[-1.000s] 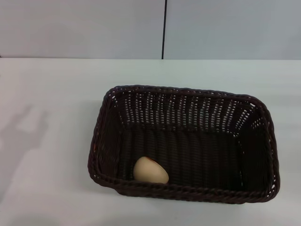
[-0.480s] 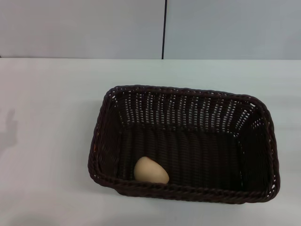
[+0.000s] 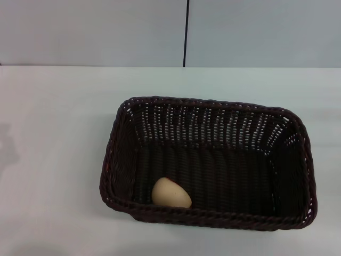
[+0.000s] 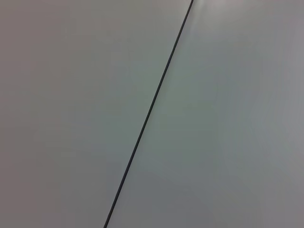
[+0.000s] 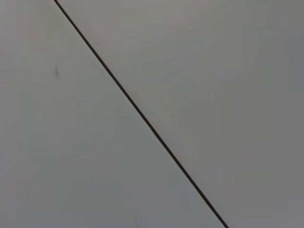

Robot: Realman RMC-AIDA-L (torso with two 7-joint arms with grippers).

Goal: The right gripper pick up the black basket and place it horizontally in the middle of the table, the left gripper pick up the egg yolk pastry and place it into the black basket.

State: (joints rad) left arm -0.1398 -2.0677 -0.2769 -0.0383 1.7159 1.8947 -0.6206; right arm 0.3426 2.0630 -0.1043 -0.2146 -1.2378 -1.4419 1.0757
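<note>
The black basket (image 3: 208, 160) lies lengthwise across the middle of the white table (image 3: 53, 133) in the head view, slightly right of centre. The egg yolk pastry (image 3: 170, 193) rests inside it, on the basket floor against the near wall, toward the left end. Neither gripper shows in any view. Both wrist views show only a plain grey wall with a thin dark seam.
A grey wall with a vertical dark seam (image 3: 186, 32) stands behind the table's far edge. A faint arm shadow (image 3: 5, 144) lies at the table's left edge. White tabletop surrounds the basket on the left and far sides.
The arm shadow on the left of the table has slid off toward the left edge and nearly vanished. The basket and pastry have not moved.
</note>
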